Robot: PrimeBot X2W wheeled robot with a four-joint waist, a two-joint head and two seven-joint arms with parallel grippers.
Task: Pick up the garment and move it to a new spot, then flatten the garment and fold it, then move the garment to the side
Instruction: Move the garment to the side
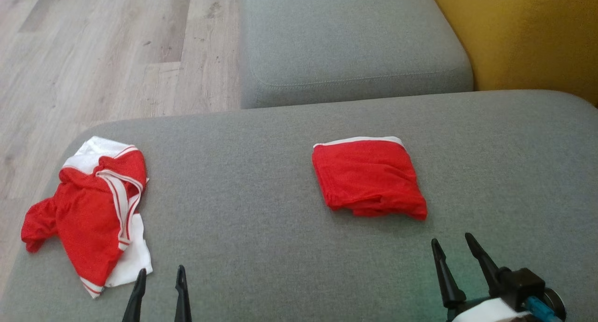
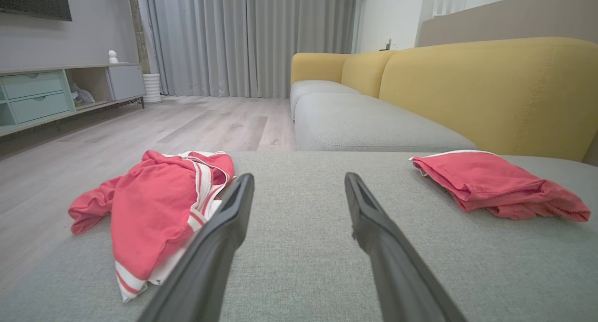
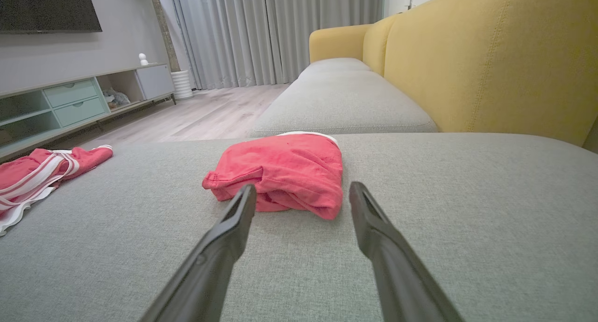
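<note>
Seat cushion: wide grey fabric seat (image 1: 261,172) spans the foreground and carries both garments. A second grey cushion (image 1: 345,41) lies beyond it.
Backrest: yellow upholstery (image 1: 528,32) at the far right, behind the cushions.
Floor: pale wood planks (image 1: 93,55) to the left of the sofa.
Crumpled garment: red with white panels and striped trim (image 1: 88,210). It is bunched and unfolded, near the seat's left edge.
Folded garment: red, a compact rectangle with a white edge on its far side (image 1: 369,177). It lies right of centre, well apart from the crumpled garment.
Left gripper: at the near edge (image 1: 161,269), fingers (image 2: 224,228) spread apart and holding nothing. One fingertip is just beside the crumpled garment's white hem; contact cannot be told.
Right gripper: at the lower right (image 1: 452,238), fingers spread apart and empty. They point toward the folded garment, with the tips short of its near edge.
</note>
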